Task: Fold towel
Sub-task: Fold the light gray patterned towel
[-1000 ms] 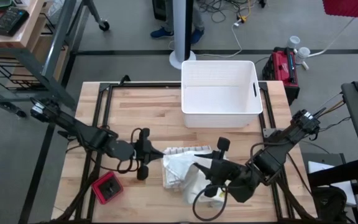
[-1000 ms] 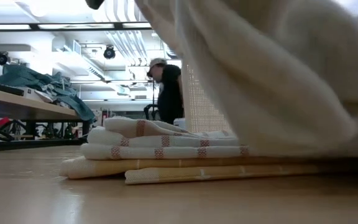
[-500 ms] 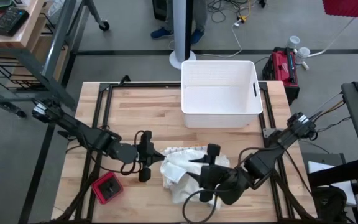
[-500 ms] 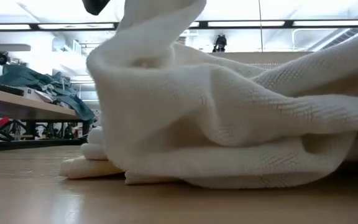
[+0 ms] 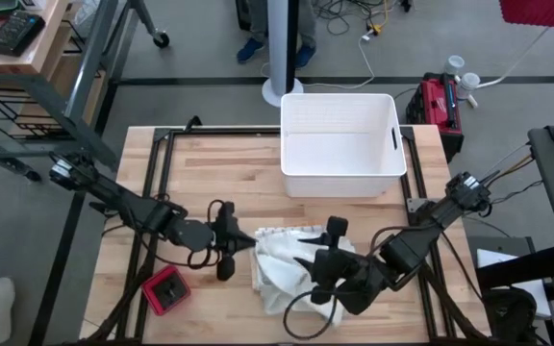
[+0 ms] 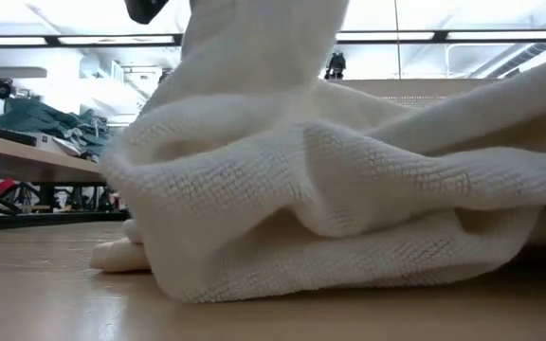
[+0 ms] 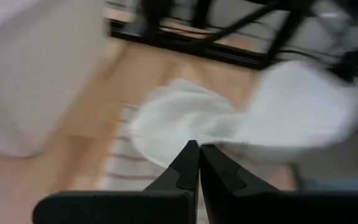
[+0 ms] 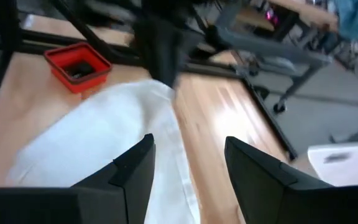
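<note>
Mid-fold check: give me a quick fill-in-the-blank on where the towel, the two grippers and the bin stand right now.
1. The left gripper is ____ on an edge of the white towel.
2. The right gripper hangs over the towel with its fingers ____.
3. The white bin holds ____ towels.
4. The small red tray lies on the table near the ____ arm.

Missing words: shut; open; no; left

From my station I saw grey floor (image 5: 200, 91) around the wooden table (image 5: 219, 168), a white pole base (image 5: 284, 91) behind it, cables (image 5: 354, 19) trailing nearby, and long ceiling lights (image 6: 74, 40) glowing above a cluttered bench (image 6: 36, 152).
</note>
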Controlling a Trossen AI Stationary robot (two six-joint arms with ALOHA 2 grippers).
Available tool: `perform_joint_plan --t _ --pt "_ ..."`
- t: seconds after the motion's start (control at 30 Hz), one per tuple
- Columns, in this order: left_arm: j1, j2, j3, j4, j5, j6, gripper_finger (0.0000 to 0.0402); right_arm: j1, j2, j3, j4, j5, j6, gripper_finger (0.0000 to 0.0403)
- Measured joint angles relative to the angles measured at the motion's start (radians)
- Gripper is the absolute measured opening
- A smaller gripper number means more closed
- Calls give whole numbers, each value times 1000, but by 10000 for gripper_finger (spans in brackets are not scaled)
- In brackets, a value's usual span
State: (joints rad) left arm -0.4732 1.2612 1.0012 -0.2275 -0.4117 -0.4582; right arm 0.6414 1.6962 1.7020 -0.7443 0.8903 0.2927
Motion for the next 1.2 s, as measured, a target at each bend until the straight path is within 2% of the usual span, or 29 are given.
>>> perform_joint_plan --t 0.1,0.63,0.7,0.8,0.87,1.2 --pt "-2 0 0 40 67 3 0 -10 0 0 -80 1 104 184" --pt "-1 -2 0 21 50 0 0 15 -8 -11 -142 -7 161 183" --pt "-2 -2 0 21 -11 0 0 26 -8 -11 -130 -30 154 183" --pt "-2 -14 0 21 -180 1 0 27 -1 -10 -100 -85 47 183" --pt "-2 -22 0 22 -243 5 0 33 9 -11 -118 -116 -5 183" --pt "-3 -22 0 25 -258 2 0 40 65 -8 -95 -103 -16 183"
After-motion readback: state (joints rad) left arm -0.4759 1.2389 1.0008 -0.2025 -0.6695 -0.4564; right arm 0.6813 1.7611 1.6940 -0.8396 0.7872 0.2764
